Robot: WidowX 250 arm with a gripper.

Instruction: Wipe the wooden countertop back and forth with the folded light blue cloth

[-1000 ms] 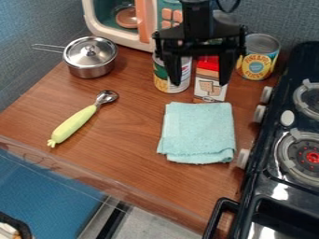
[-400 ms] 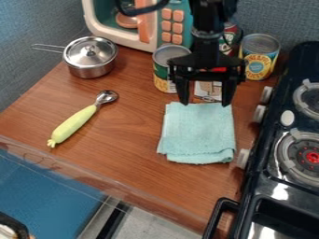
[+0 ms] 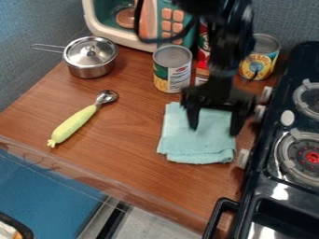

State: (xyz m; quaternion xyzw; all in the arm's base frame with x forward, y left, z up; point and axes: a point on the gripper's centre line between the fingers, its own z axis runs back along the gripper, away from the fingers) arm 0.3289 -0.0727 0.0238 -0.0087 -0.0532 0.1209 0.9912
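The black gripper (image 3: 213, 130) hangs over the upper and middle part of a folded light-teal cloth (image 3: 193, 144), its two fingers wide apart with nothing held between them. Its right finger is near the cloth's right edge. Whether the fingertips touch the cloth, I cannot tell. The gripper body covers part of the cloth's top edge. A can with a green and white label (image 3: 172, 70) stands behind and to the left of the gripper. Partly hidden behind the arm is a red and white box (image 3: 203, 56).
A lidded steel pot (image 3: 91, 58) stands at the back left, near a toy microwave (image 3: 112, 35). On the left lies a scoop with a yellow-green handle (image 3: 73, 124). A pineapple can (image 3: 260, 58) stands at the back right, beside the black stove (image 3: 268, 186).
From above the cans and box, the gripper has come forward and down over the cloth, moving slightly right. Its fingers remain apart. The cloth and other objects have stayed in place.
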